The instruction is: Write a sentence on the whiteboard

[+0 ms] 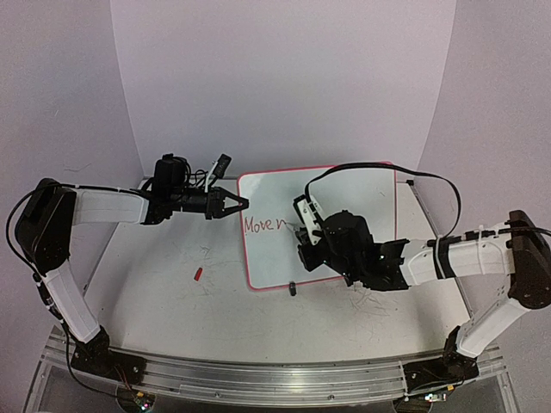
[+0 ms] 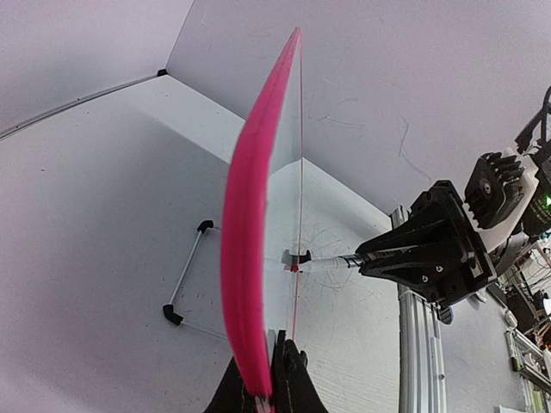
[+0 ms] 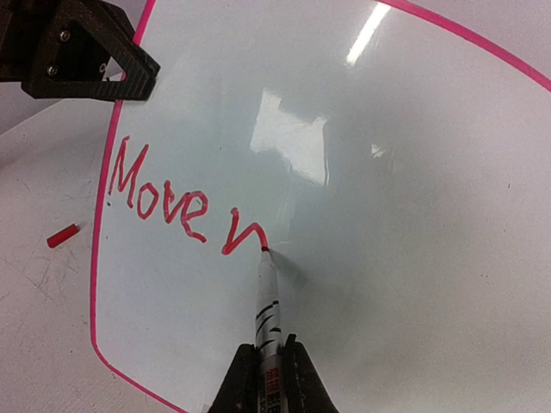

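Writing the sentence [image 3: 172, 202] mid-word: right hand [image 3: 269, 353] is clamping the marker [image 3: 267, 301], tip touching the whiteboard [image 3: 387, 215] just ahead, left hand [image 1: 239, 204] is pinching its rim, next letters needing steady sideways strokes.

Left gripper [image 1: 239, 204] points to 3 o'clock, clamped on the whiteboard [image 1: 344, 206] rim; right gripper [image 1: 302, 228] points to 10 o'clock, pinching a marker [image 3: 268, 301]
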Controlling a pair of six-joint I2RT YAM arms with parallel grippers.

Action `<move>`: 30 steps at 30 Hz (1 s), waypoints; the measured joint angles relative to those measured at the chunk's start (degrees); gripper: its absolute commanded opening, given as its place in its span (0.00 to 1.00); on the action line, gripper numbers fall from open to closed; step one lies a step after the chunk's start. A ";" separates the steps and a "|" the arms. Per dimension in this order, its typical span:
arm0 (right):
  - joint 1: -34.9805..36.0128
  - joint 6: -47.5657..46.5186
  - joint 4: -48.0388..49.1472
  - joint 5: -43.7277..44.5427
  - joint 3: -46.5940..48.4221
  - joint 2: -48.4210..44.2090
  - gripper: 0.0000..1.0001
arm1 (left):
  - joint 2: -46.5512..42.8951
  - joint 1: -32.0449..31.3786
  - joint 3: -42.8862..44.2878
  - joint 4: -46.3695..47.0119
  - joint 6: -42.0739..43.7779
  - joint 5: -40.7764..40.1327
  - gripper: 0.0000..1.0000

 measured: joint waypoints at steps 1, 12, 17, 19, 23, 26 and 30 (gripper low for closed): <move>-0.03 0.33 -0.02 -0.05 0.00 0.00 0.00 | 0.00 0.00 0.00 0.00 0.00 0.00 0.00; -0.08 1.80 -0.29 -0.60 -0.38 -0.15 0.00 | 0.00 0.00 0.00 0.00 0.00 0.00 0.00; -0.10 2.20 -0.66 -0.80 -0.39 -0.22 0.00 | 0.00 0.00 0.00 -0.02 0.00 0.00 0.00; -0.10 2.26 -0.74 -0.83 -0.39 -0.22 0.00 | 0.00 0.00 0.00 0.00 0.00 0.00 0.00; -0.10 2.41 -0.86 -0.92 -0.46 -0.22 0.00 | 0.00 0.00 -0.02 -0.02 0.00 0.00 0.00; -0.10 2.41 -1.01 -1.02 -0.46 -0.22 0.00 | 0.00 0.00 0.00 0.00 0.00 0.00 0.00; -0.10 2.41 -1.09 -1.07 -0.46 -0.22 0.00 | 0.00 0.00 0.00 -0.02 0.00 0.00 0.00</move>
